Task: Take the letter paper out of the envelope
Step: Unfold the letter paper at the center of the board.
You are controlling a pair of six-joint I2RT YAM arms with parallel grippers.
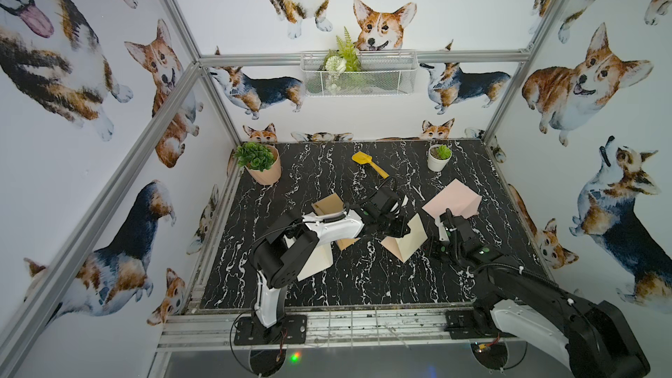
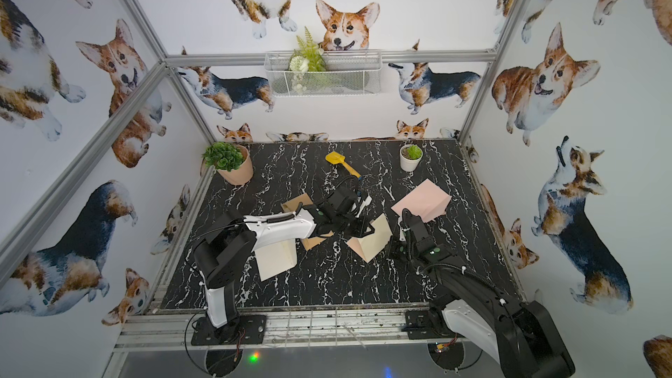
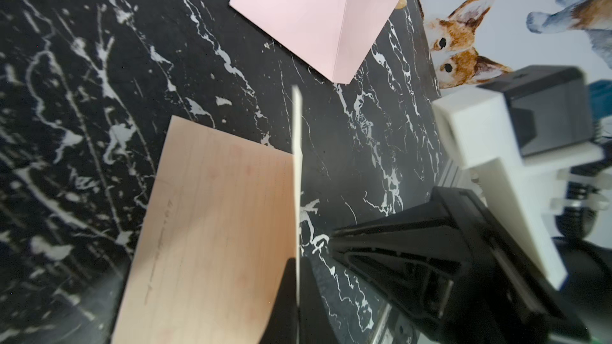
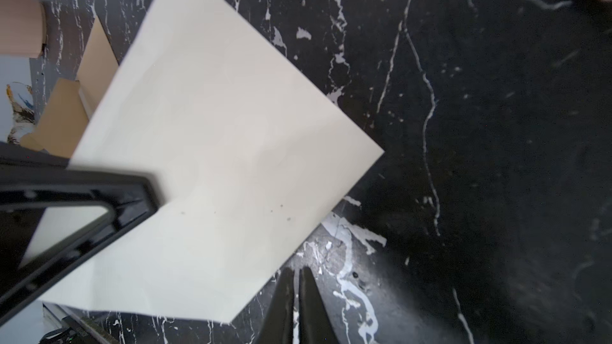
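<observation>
The letter paper [image 1: 409, 238] is a folded sheet, cream on one face [image 4: 231, 127] and peach with ruled lines on the other [image 3: 215, 226]. It stands tent-like on the black marble table, right of centre. My left gripper [image 3: 299, 271] is shut on its upright edge; in a top view that gripper [image 1: 400, 229] reaches in from the left. A brown envelope [image 1: 327, 205] lies flat behind the left arm, apart from the paper, with its flap [image 4: 96, 47] open. My right gripper [image 4: 297, 281] is shut with nothing in it, just off the paper's near corner.
A folded pink sheet [image 1: 452, 200] lies behind the right gripper. A cream sheet [image 1: 314, 260] lies under the left arm. At the back stand a potted plant [image 1: 260, 163], a yellow toy shovel [image 1: 367, 163] and a small white pot [image 1: 439, 157].
</observation>
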